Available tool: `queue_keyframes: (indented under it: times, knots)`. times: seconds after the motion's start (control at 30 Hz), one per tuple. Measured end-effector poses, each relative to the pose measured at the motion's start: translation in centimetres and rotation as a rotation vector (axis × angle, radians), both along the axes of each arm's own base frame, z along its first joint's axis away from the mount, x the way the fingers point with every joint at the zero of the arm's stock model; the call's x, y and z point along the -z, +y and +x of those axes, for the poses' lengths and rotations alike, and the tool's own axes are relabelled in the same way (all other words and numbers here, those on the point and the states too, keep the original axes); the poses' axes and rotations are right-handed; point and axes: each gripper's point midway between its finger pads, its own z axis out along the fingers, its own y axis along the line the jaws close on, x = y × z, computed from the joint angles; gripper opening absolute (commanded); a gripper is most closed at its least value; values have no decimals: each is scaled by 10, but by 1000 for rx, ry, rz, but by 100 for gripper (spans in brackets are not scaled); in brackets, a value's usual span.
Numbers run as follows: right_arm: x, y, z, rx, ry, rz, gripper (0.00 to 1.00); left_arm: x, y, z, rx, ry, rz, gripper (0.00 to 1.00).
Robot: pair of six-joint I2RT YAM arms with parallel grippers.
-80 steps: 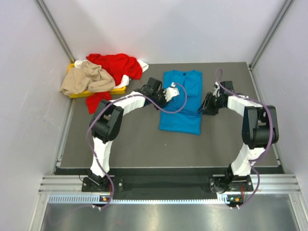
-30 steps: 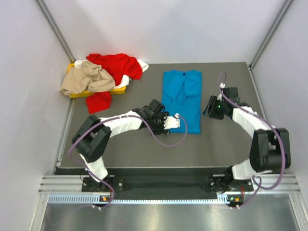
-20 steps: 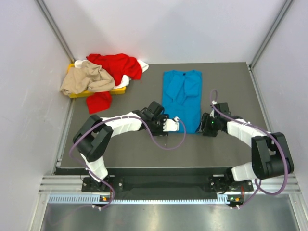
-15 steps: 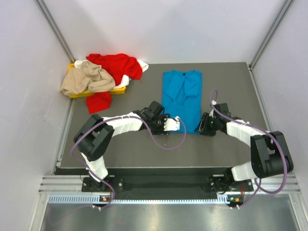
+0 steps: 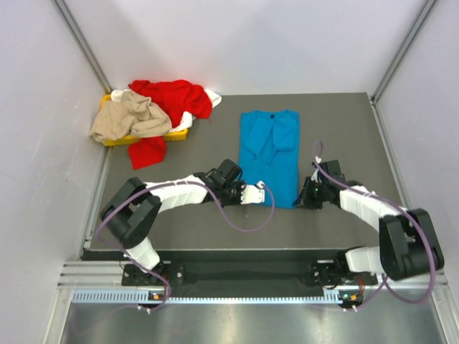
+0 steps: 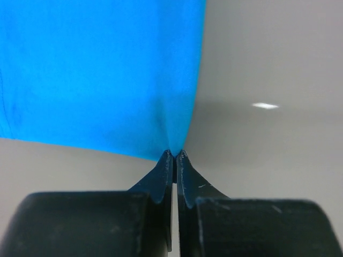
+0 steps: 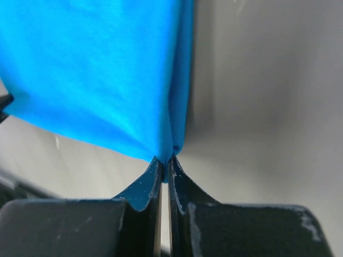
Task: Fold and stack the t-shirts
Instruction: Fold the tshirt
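Smooth blue t-shirt (image 5: 269, 150), left tool (image 6: 174, 153) pinching hem corner, right tool (image 7: 165, 158) likewise.

Soft matt cloth of the blue t-shirt (image 5: 269, 154), matt grey table (image 5: 344, 129), scuffed black plastic jaws

The blue shirt (image 5: 269, 150) was a bright, plain blue with no print. In both wrist views it looked evenly saturated, a little darker along its folds. The red shirt (image 5: 176, 97) was solid red and the tan shirt (image 5: 129, 118) plain beige, with bits of white shirt (image 5: 213, 98) showing beside them. The tray (image 5: 115, 140) under them was yellow. The desk (image 5: 215, 222) was a dark matt grey, paler in the wrist views. The left tool (image 6: 175, 154) and right tool (image 7: 165, 159) had black fingers with small pale scuffs. The arms (image 5: 179, 191) were white with black joints, their cables (image 5: 246, 230) purple. The walls (image 5: 251, 43) were off-white.
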Motion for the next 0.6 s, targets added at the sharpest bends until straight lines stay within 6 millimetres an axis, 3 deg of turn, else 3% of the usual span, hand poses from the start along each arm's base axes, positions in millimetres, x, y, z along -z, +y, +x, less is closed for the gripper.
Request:
queue_keyframes:
  times: [0.2,0.33,0.4,0.47,0.53,0.6]
  knots:
    - [-20,13,-58,-118,23,9,0,-22,14,-63,46,130,21,0]
    - [-34,16,-79,-154,18,37,0,-46,25,-78,12,170,-13,0]
    - [-38,17,-80,-158,22,37,0,-56,28,-73,-23,194,-36,0]
    - [-41,18,-74,-164,43,29,0,-66,31,-53,-93,205,-68,0]
    - [-47,20,-54,-170,58,22,0,-77,32,-25,-167,210,-102,0]
    - [-56,20,-20,-155,43,25,0,-86,32,7,-226,204,-128,0]
